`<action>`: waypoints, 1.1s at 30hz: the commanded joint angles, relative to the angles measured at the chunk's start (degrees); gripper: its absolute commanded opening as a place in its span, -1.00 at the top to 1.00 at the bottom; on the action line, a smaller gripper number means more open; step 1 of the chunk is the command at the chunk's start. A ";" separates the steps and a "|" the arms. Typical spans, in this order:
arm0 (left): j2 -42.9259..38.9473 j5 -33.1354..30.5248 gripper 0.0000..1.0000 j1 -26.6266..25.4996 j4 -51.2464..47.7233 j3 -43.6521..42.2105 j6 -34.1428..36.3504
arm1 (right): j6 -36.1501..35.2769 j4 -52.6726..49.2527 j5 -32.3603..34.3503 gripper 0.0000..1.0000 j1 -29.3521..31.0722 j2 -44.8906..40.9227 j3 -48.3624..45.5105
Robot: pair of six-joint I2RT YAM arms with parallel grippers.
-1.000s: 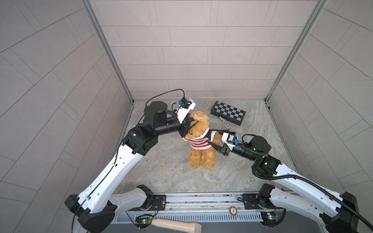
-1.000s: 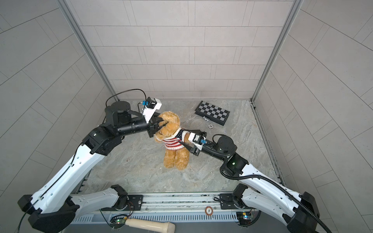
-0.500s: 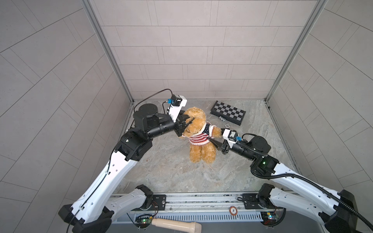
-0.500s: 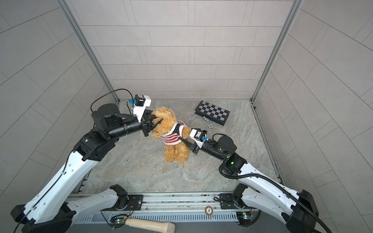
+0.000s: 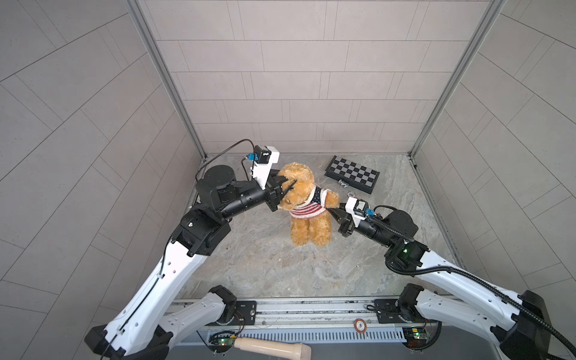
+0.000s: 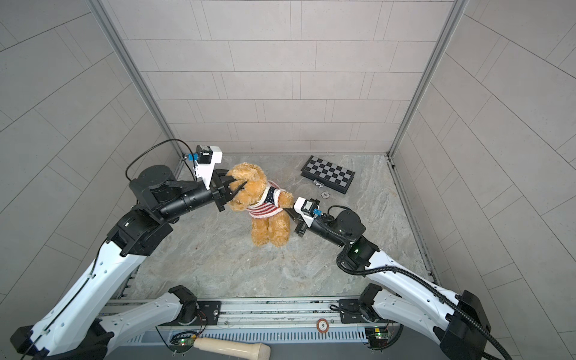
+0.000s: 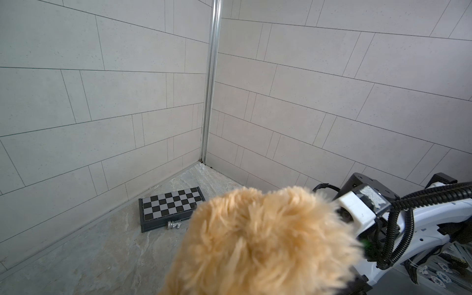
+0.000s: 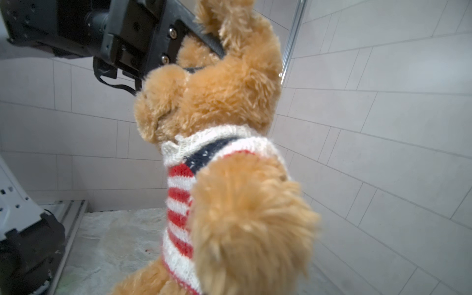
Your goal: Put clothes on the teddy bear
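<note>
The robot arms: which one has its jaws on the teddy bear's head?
The left arm: its jaws clamp the teddy bear by the head. The right arm's jaws are lower, beside the striped sweater.

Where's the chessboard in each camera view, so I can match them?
In a top view: chessboard by the back wall, right of centre.
In a top view: chessboard, same spot.
Left wrist: chessboard beyond the teddy bear, near the corner post.
Right wrist: not in it.
Shared landmark: the teddy bear.

Free floor [image 5: 280, 271] before teddy bear [image 5: 309, 230]
</note>
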 commanded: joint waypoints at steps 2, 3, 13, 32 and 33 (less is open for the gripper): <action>-1.93 -0.54 1.00 0.27 6.00 -0.24 -1.99 | -0.49 0.23 1.47 1.00 -0.46 -0.63 -0.56; -2.15 -0.95 1.00 0.36 6.00 -0.42 -2.05 | -0.45 0.36 1.93 1.00 -0.58 -0.75 -0.71; -2.90 -0.97 1.00 1.70 7.91 -0.93 -3.41 | 4.00 3.21 2.93 1.00 -4.37 -3.34 -4.56; 2.19 -14.64 1.00 1.74 -3.43 1.27 0.03 | 4.47 3.49 -1.12 0.06 -4.59 -4.26 -1.95; 3.14 -16.56 1.00 1.95 -5.36 2.44 0.10 | 5.18 2.78 0.07 0.01 -5.00 -4.84 -2.15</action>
